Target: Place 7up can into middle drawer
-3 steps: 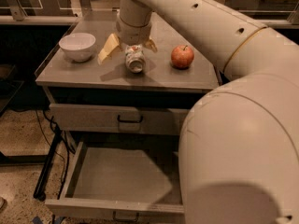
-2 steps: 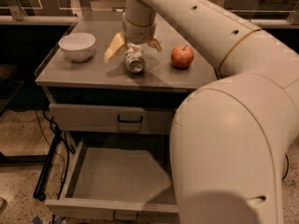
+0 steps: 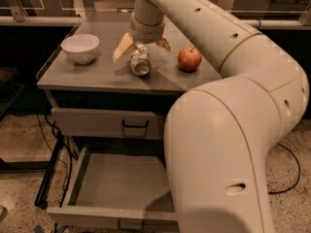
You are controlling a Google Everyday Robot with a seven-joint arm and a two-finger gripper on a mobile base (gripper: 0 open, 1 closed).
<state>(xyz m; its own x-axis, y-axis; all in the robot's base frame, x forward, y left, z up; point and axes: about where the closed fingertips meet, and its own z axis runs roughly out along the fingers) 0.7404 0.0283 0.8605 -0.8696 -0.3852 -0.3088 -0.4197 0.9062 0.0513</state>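
Note:
The 7up can [image 3: 139, 63] lies on its side on the grey countertop [image 3: 97, 74], its shiny end facing me. My gripper [image 3: 142, 46] hangs right over it. Its yellowish fingers [image 3: 123, 46] are spread apart, one on each side of the can's far end, so the gripper is open. The middle drawer [image 3: 119, 184] is pulled out below the counter, with a bare grey floor. My large white arm covers the drawer's right part.
A white bowl [image 3: 80, 47] stands at the counter's left. A red apple [image 3: 189, 58] stands right of the can. A shut grey drawer front with a black handle [image 3: 134, 125] sits above the pulled-out drawer. Cables [image 3: 51, 144] hang at the left.
My gripper has shifted slightly to the right over the can. The can, bowl and apple have not moved.

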